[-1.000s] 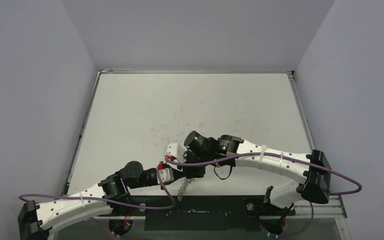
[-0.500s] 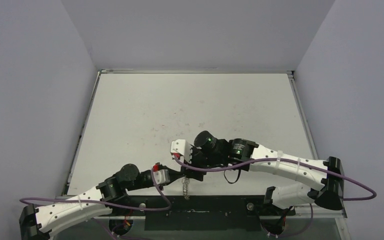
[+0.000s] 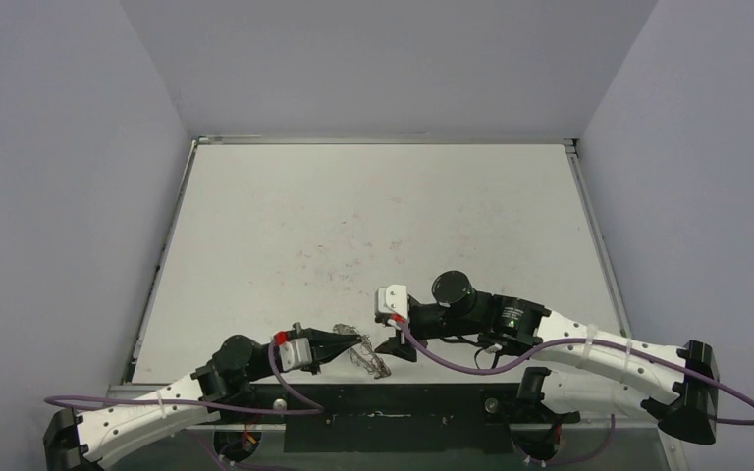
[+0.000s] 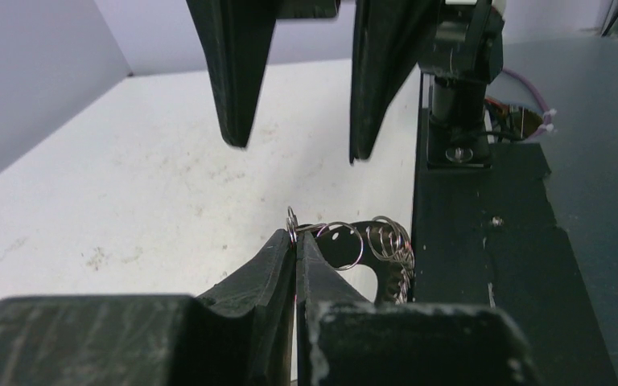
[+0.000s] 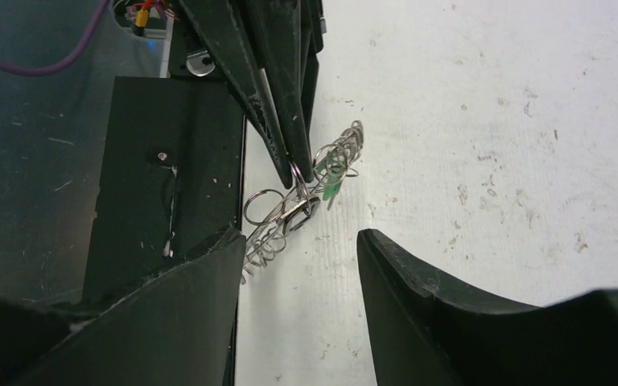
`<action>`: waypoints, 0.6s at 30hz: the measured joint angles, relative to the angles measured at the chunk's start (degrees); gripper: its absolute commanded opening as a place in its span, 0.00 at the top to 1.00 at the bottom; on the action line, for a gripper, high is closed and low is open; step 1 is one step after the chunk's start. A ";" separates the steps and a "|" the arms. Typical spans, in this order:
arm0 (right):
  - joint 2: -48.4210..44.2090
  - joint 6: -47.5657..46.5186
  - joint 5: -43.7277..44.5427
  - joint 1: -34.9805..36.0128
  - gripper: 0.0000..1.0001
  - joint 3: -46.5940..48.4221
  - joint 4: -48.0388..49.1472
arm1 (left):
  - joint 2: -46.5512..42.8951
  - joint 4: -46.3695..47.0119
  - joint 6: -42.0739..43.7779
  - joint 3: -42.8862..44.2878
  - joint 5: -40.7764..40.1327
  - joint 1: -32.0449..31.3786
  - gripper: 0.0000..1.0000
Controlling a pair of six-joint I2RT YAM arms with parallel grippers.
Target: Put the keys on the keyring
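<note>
Spot: above the near edge of the desk [image 3: 353, 216], about the middle, near the black plate [image 3: 383, 407] that carries the arm bases. Both arms are bent inward, meeting there.

- left gripper [image 3: 359, 341]: reaches in from the left with its fingers pressed tight together. They pinch one small wire loop of the keyring [image 3: 369, 359] right at the tips. In the left wrist view that loop stands up between the closed tips, and the rest of the ring trails beyond them toward the plate's edge.

- keyring: a tangle of silvery loops along the seam between white desk and black plate, as seen from above. Resting on the surface or hanging clear of it: cannot tell.

- keys [image 5: 330, 182]: only their bright green plastic part shows clearly. It sits in among the loops just past the left fingertips, on the white-desk side. Threaded on or merely caught in the tangle: cannot tell.

- right gripper [image 3: 393, 346]: jaws parted to a middling gap with nothing between them. It faces the left gripper's tips from the right, near the ring but not touching it.
</note>
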 measured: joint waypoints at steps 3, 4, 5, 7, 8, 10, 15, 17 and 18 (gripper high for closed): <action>-0.24 -0.72 -2.10 -0.33 0.52 -2.21 3.15 | 0.04 3.15 0.00 0.00 0.61 0.00 1.00; -0.13 -0.83 -2.71 -0.50 0.53 -2.62 3.87 | 0.13 3.93 0.00 0.00 0.87 0.00 1.00; 0.02 -0.96 -3.17 -0.66 0.54 -2.89 4.50 | 0.35 4.68 0.00 0.00 1.22 0.00 1.00; 0.57 -0.98 -3.98 -1.05 0.57 -2.97 5.92 | 0.81 5.62 0.00 0.00 1.57 0.00 1.00; 0.83 -0.98 -4.26 -1.25 0.57 -2.97 6.51 | 1.05 5.84 0.00 0.00 1.81 0.00 1.00; 1.46 -0.94 -4.92 -1.51 0.59 -2.97 7.50 | 1.53 6.05 -0.02 0.00 2.29 0.00 1.00; 2.05 -0.61 -6.34 -1.77 0.66 -2.97 9.77 | 2.21 6.60 -0.04 0.00 2.86 0.00 1.00; 2.27 -0.52 -6.86 -1.77 0.67 -2.97 10.40 | 2.21 6.78 -0.04 0.00 2.93 0.00 1.00; 2.58 -0.52 -7.15 -1.77 0.67 -2.97 10.69 | 2.25 6.97 -0.04 0.00 2.95 0.00 1.00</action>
